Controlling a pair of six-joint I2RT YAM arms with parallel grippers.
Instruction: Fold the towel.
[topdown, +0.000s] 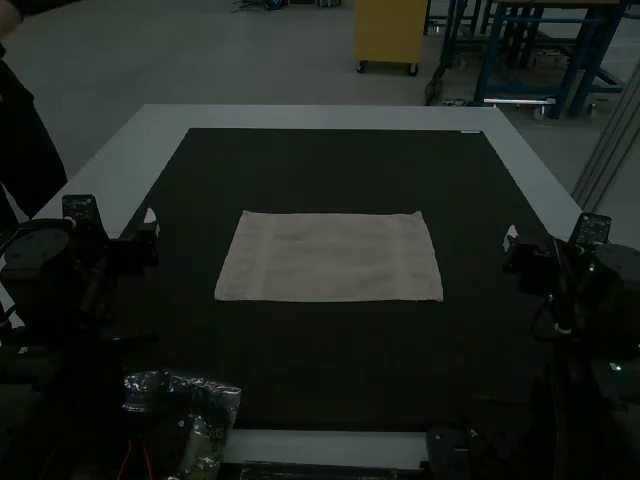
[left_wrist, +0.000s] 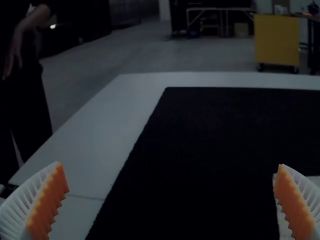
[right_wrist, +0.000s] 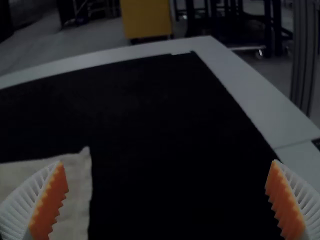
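A light towel (topdown: 330, 257) lies flat and spread as a wide rectangle on the dark mat, midway between the arms. My left gripper (topdown: 152, 228) is off to the towel's left, touching nothing. My right gripper (topdown: 511, 240) stands off to its right. In the left wrist view, the left gripper (left_wrist: 172, 200) is open, with a strip of the towel (left_wrist: 283, 220) behind one finger. In the right wrist view, the right gripper (right_wrist: 167, 200) is open too, and a corner part of the towel (right_wrist: 77, 187) shows by one finger.
The dark mat (topdown: 330, 170) covers most of the white table (topdown: 320, 116). A clear plastic bag (topdown: 215, 400) with things in it lies at the near edge, beside the left arm's base.
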